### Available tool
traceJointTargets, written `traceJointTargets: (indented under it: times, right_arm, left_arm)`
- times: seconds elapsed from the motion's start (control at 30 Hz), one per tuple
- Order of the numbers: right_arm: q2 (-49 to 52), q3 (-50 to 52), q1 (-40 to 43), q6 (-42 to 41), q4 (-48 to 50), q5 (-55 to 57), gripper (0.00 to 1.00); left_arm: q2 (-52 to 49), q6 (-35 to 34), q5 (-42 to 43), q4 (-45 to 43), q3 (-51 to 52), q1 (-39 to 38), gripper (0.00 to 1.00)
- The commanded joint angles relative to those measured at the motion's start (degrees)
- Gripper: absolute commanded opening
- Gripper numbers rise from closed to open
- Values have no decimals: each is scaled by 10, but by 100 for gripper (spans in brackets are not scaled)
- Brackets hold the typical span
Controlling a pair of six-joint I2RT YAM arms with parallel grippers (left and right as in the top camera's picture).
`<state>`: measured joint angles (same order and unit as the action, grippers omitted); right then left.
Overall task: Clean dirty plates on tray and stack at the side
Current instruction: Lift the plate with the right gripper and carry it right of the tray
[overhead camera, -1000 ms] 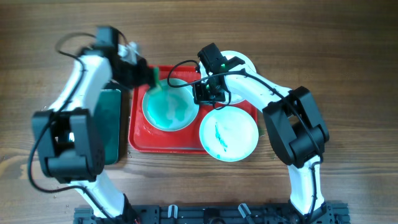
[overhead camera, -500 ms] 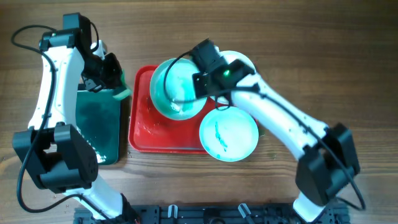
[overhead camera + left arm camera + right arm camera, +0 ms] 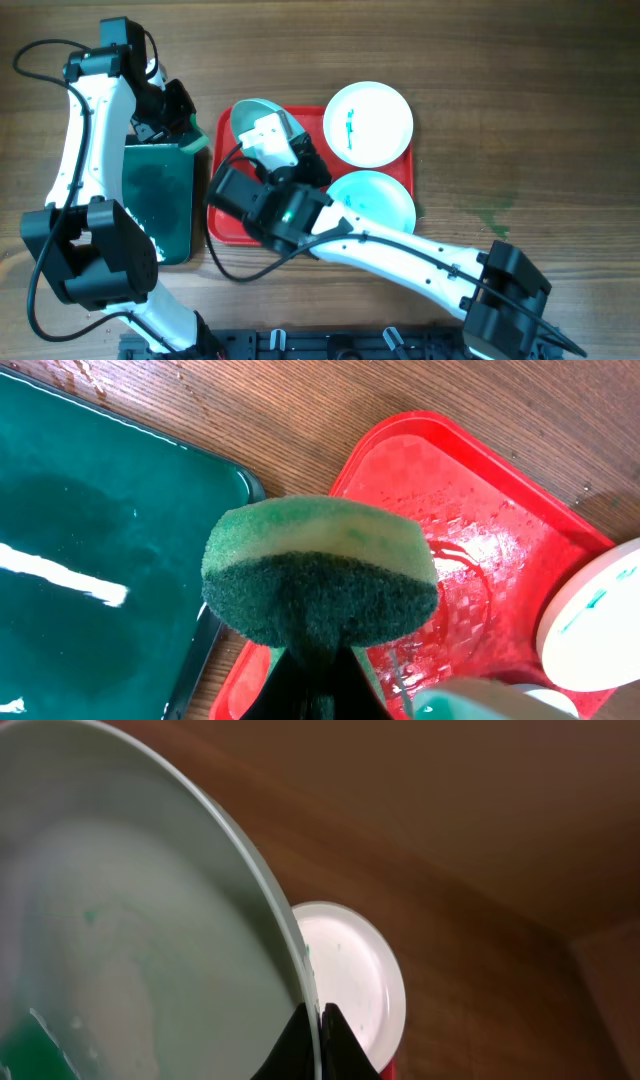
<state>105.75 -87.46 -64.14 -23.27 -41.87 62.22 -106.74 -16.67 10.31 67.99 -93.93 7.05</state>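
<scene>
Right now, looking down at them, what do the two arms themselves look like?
Both the left arm and the right arm have smooth white shells between chunky black joint blocks. A thin black cable loops loosely off each. A small green light glows near the right wrist. The left end effector and the right end effector have dark, narrow fingers.

**tablecam:** Can anyone make out the right gripper [image 3: 312,1028]? Overhead it's buried under its own wrist, and that arm covers most of the red tray [image 3: 312,115], plus the side of the mint plate [image 3: 385,195] toward the desk's near-left corner.

**sudsy:** Nope. Its wrist cam only catches dark fingertips cut by the bottom edge. The lifted plate [image 3: 150,920] runs off left and bottom, hiding part of the white plate [image 3: 355,980]. Left cam: sponge [image 3: 320,575] blocks the left gripper [image 3: 315,655], and the dark green tray [image 3: 100,490] is cropped.
</scene>
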Motion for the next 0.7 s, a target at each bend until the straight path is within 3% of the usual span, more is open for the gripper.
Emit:
traceJointTargets:
  times: [0.0, 0.13, 0.33, 0.57, 0.67]
  right_arm:
    - [-1, -2, -2, 17, 13, 11, 4]
    - [-1, -2, -2, 18, 14, 35, 4]
    - [-1, -2, -2, 122, 56, 102, 4]
    - [-1, -2, 9, 45, 20, -66, 4]
    - [-1, -2, 20, 34, 7, -82, 4]
  left_arm:
    - [10, -7, -3, -8, -5, 2, 4]
    - [10, -7, -3, -12, -5, -1, 4]
    - [10, -7, -3, -14, -5, -2, 4]
    - [10, -49, 4, -18, -5, -3, 4]
    - [10, -49, 5, -16, -5, -14, 4]
